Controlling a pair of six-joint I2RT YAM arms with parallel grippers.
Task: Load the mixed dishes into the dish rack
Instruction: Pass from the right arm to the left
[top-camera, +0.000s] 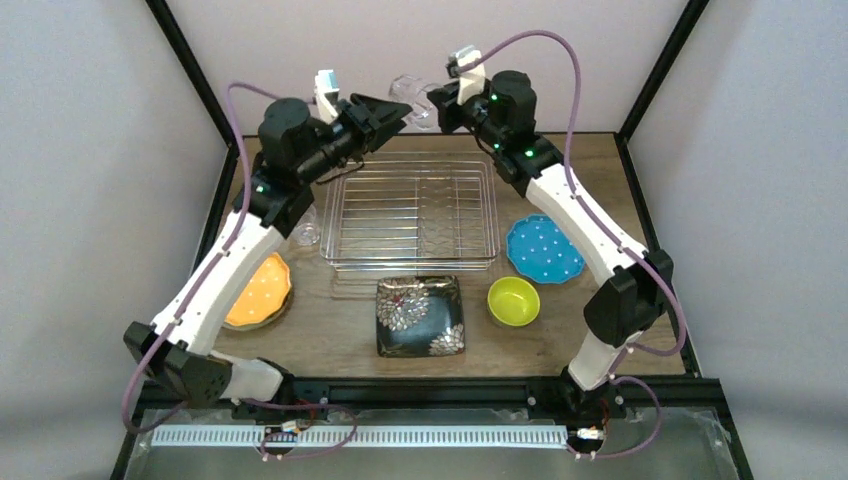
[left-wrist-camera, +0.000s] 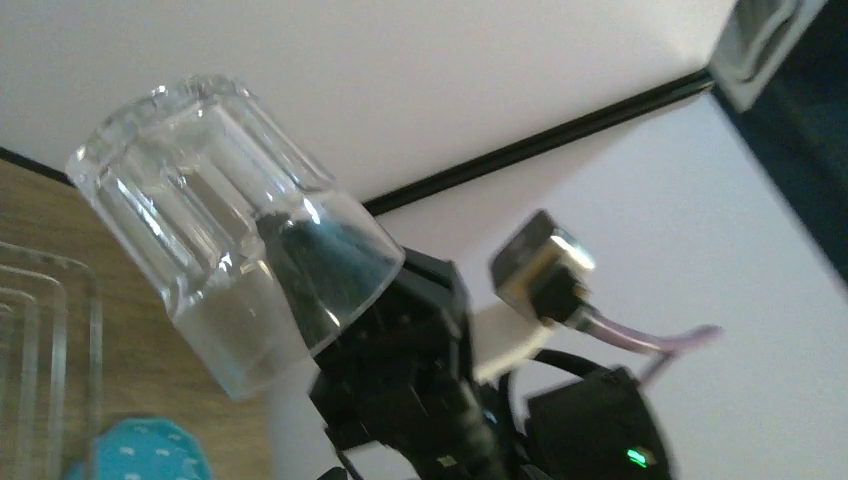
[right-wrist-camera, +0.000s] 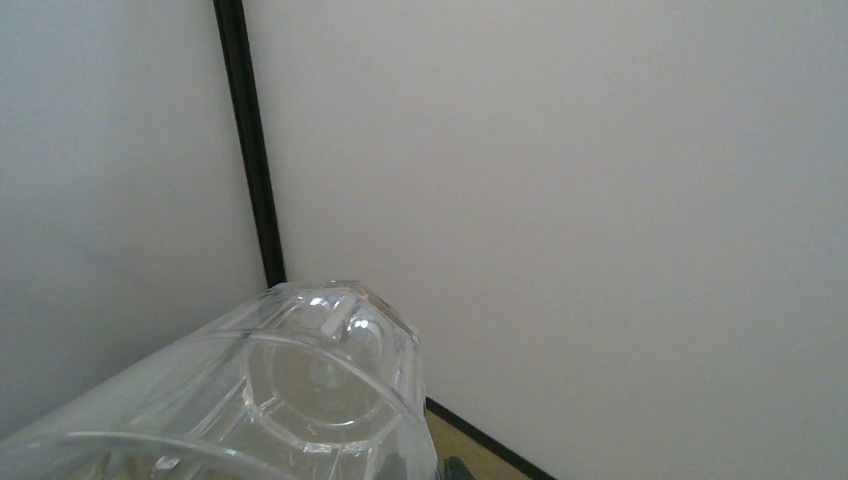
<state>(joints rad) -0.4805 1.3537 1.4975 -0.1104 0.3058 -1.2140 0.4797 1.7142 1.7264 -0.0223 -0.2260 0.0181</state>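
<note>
The rack is sitting in the middle of the tabletop. The right gripper is holding a glass cup in the air past the rack's far edge, with its jaws nearly closed on the cup's wall. Only the left wrist view is showing one finger inside the cup. The left gripper is hanging wide open just beside the cup, gripping nothing.
</note>
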